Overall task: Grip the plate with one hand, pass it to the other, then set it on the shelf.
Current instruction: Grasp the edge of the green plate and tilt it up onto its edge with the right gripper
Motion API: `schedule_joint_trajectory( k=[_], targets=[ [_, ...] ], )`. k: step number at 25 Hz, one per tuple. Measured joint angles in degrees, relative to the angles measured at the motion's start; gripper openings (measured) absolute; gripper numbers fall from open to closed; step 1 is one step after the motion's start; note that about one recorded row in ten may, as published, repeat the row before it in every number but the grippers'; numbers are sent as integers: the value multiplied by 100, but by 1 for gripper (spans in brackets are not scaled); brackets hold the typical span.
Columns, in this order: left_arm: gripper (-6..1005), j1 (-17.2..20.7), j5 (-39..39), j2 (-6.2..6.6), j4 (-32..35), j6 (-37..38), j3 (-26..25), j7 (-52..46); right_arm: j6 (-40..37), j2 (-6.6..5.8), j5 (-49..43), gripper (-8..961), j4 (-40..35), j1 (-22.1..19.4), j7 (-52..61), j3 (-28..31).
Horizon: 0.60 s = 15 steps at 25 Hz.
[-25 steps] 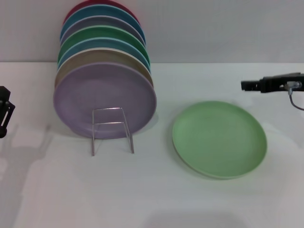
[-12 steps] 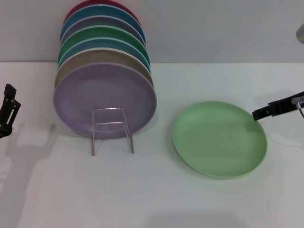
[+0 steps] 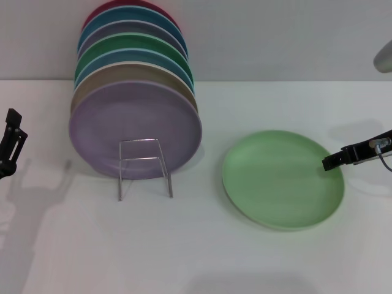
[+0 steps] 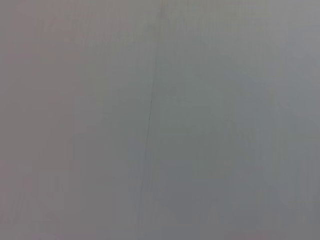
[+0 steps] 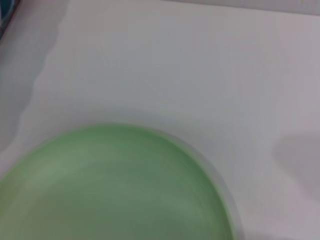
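Note:
The light mint-green plate lies flat on the white table, right of centre. It also fills the near part of the right wrist view. My right gripper reaches in from the right, its dark tip at the plate's right rim. The wire shelf stands left of centre, its upright loop in front of a lilac plate. My left gripper hangs at the far left edge, away from everything. The left wrist view shows only a plain grey surface.
A row of several coloured plates stands on edge behind the shelf, the lilac plate in front and a darker green plate farther back. The white table stretches bare toward me. A grey wall rises behind it.
My right gripper has dropped from the back right down to the mint-green plate's right rim. My left gripper has shifted slightly at the left edge. The plate has not moved.

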Motion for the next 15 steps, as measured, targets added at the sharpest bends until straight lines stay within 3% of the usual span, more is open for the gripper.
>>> schedule_joint_trajectory(
  k=[15],
  targets=[
    [813, 6, 10, 0, 9, 0, -1, 0, -392, 8, 44, 637, -508, 90, -22, 1]
  ],
)
